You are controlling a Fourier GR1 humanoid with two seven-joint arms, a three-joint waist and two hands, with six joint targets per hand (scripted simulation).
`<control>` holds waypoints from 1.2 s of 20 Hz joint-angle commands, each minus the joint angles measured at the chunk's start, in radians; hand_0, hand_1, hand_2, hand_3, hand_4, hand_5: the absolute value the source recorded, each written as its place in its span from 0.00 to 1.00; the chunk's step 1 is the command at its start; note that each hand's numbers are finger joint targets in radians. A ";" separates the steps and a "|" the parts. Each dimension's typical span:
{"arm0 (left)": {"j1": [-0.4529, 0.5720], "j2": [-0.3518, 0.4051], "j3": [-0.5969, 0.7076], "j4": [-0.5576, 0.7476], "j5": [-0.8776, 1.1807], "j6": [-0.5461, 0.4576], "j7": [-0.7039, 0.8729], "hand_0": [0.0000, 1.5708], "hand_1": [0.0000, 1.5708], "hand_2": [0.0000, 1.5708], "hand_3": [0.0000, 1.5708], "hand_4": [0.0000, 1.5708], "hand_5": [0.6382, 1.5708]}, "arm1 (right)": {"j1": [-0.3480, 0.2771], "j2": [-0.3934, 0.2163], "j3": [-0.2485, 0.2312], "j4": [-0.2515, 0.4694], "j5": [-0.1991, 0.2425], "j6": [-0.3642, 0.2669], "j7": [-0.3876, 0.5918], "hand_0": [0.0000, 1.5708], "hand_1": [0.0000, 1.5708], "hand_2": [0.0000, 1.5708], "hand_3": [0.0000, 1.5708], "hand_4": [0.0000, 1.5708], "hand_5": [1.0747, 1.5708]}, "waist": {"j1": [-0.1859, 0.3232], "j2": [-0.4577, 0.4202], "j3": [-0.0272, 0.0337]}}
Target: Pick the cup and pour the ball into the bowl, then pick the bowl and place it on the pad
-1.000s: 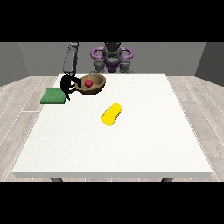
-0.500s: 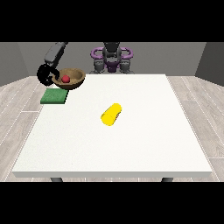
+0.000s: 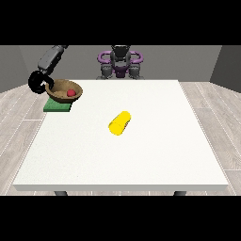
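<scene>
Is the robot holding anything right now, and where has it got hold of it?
Yes: the hand at the view's left holds the brown bowl by its left rim, over the green pad.

Hand (image 3: 38,83) at view's left gripping bowl (image 3: 60,92) over pad (image 3: 57,107), cup (image 3: 119,123) lying mid-table

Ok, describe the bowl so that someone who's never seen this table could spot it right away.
Start at the big white table and go to its far corner at the view's left, where a flat green pad lies. The bowl is the brown wooden dish just above that pad, with the robot hand at its rim. Unlike the yellow cup lying mid-table, it holds a small red ball.
</scene>
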 commanded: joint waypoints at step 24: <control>0.015 0.090 0.053 -0.484 0.210 0.171 0.181 0.00 0.00 0.00 0.00 0.00 0.99 | -0.100 -0.263 -0.203 0.312 -0.082 0.058 -0.193 0.25 0.25 0.22 0.18 0.00 0.68 | 0.092 0.248 0.0020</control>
